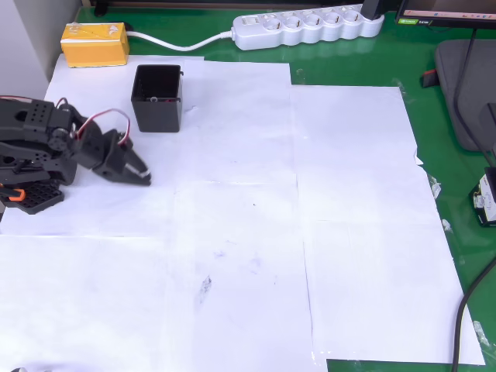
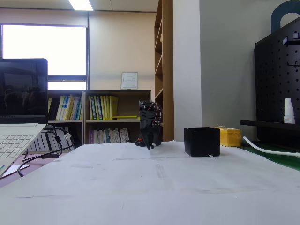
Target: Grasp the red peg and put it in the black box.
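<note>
White paper sheets (image 1: 256, 232) are covering the green table (image 1: 449, 70), the arm is sitting folded at the overhead view's left edge, and its gripper (image 1: 141, 175) is looking closed and empty (fingertips pressed together). The black box (image 1: 158, 98) is standing just above the gripper, apart from it. A tiny reddish speck (image 1: 154, 99) is showing inside the box, probably the red peg, so I'm judging placement done; best move is keeping clear of the box.
</note>
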Action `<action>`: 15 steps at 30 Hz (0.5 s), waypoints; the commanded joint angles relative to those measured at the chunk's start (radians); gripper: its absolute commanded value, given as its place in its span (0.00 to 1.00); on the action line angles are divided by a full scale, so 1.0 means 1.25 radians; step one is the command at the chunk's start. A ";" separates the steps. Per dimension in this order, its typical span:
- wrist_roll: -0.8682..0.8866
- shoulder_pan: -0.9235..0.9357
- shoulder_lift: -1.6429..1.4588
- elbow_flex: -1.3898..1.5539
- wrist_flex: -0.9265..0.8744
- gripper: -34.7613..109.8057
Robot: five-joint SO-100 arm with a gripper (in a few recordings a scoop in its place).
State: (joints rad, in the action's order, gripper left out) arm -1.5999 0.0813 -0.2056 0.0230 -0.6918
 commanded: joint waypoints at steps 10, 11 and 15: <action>0.018 -0.059 0.210 -0.065 -0.514 0.24; 0.069 -0.064 0.212 -0.066 -0.511 0.24; 0.060 -0.056 0.236 -0.066 -0.520 0.24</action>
State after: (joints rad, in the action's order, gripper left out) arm -1.5263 0.0046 0.0476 0.0215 -1.3054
